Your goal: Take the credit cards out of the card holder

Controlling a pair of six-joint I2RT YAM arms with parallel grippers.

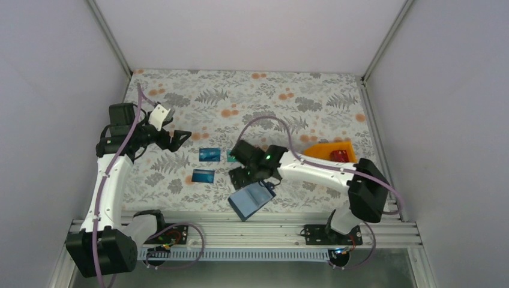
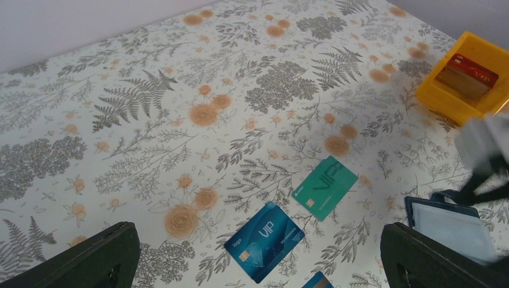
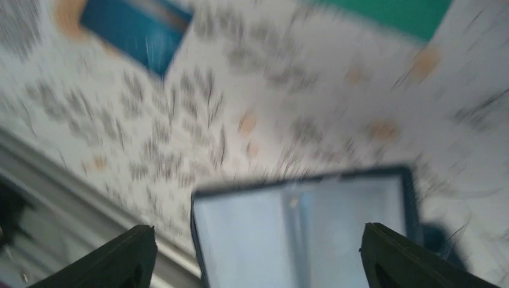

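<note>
Over on the left, the left tool hangs above the flowered desk, released. Its wrist view shows the two fingers spread wide at the bottom corners with nothing between them.

Moving right, we count the credit cards, four in all. Two blue cards lie flat on the desk: the first blue card farther back, and the second blue card nearer the rail and just apart from it. Next comes one teal card, also flat. From above, its right side is covered by the right tool.

That right tool is released too. In its blurred wrist view we see both fingers far apart at the lower corners. Below it sits the one card holder, opened with its pale blue inside facing up, at the near edge of the desk. Its near corner overlaps the metal rail in the overhead view. We cannot tell whether the tool touches it.

Farthest right stands one orange bin, well apart from the holder. The fourth card, the red card, is inside it.
</note>
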